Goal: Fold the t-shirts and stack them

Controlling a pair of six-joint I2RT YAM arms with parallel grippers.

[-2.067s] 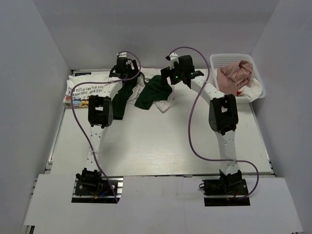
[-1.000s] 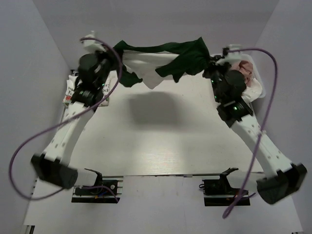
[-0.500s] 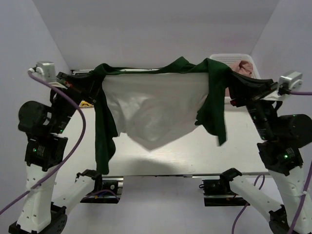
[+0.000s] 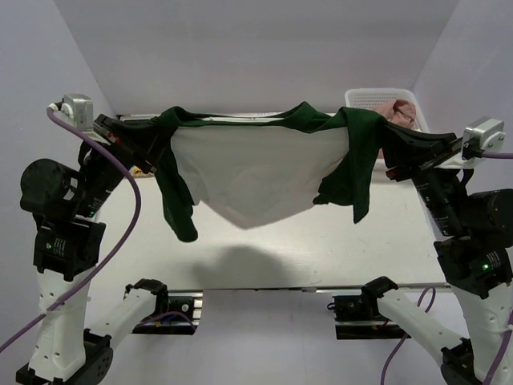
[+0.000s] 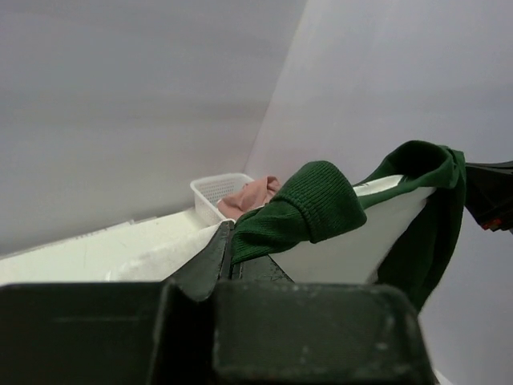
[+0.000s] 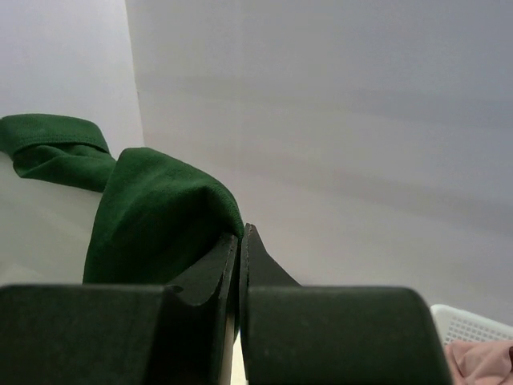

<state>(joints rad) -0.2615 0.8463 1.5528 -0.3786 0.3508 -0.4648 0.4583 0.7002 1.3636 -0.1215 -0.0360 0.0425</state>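
Observation:
A white t-shirt with dark green sleeves and collar (image 4: 256, 172) hangs spread in the air above the table, held by its shoulders. My left gripper (image 4: 158, 136) is shut on the left shoulder; in the left wrist view my left gripper (image 5: 228, 230) pinches the green cloth (image 5: 309, 204). My right gripper (image 4: 383, 141) is shut on the right shoulder, and in the right wrist view my right gripper (image 6: 239, 233) grips the green cloth (image 6: 152, 216). A dusty pink t-shirt (image 4: 398, 112) lies in the basket. Other t-shirts are hidden behind my left arm.
The white lattice basket (image 4: 370, 98) stands at the table's back right corner; it also shows as the basket (image 5: 218, 186) in the left wrist view. The white table (image 4: 321, 249) lies below the hanging shirt. Grey walls close in on three sides.
Over the last second both arms drew apart and rose, stretching the bunched shirt out wide. Since half a second ago its lower edge and sleeves have swung upward.

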